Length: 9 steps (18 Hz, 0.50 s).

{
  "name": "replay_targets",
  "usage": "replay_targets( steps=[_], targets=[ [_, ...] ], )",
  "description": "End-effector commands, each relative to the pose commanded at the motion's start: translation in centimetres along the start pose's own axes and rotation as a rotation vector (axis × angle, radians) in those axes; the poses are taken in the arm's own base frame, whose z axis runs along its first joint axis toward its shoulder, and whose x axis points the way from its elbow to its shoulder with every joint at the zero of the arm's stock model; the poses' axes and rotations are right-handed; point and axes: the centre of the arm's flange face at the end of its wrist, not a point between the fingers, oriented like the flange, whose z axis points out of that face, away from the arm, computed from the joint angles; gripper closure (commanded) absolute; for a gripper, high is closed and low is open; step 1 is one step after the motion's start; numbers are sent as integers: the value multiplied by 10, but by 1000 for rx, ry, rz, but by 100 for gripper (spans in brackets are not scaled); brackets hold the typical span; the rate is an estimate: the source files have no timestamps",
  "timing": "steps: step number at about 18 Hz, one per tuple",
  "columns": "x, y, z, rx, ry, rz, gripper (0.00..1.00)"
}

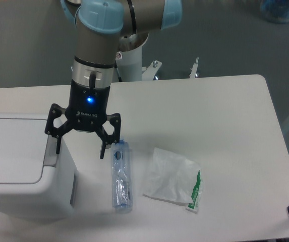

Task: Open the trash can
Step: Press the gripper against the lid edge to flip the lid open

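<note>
The trash can (18,161) is a large white boxy bin at the left edge of the table, its flat lid down and its grey push-bar (50,149) along the right side of the lid. My gripper (80,150) hangs open over the can's right edge. Its left finger (57,143) is above the push-bar and its right finger (103,148) is past the can's side wall, close to the bottle's cap. Nothing is between the fingers.
A clear plastic bottle (121,176) lies lengthwise on the white table (225,116) just right of the can. A thin white plastic bag with green print (173,179) lies further right. The table's edge runs along the right side.
</note>
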Motion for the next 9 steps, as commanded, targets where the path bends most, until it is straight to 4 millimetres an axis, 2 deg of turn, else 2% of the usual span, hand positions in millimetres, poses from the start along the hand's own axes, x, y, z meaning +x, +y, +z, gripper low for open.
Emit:
replay_targets(
  steps=[9],
  targets=[
    [1, 5, 9, -18, -1, -1, 0]
  ],
)
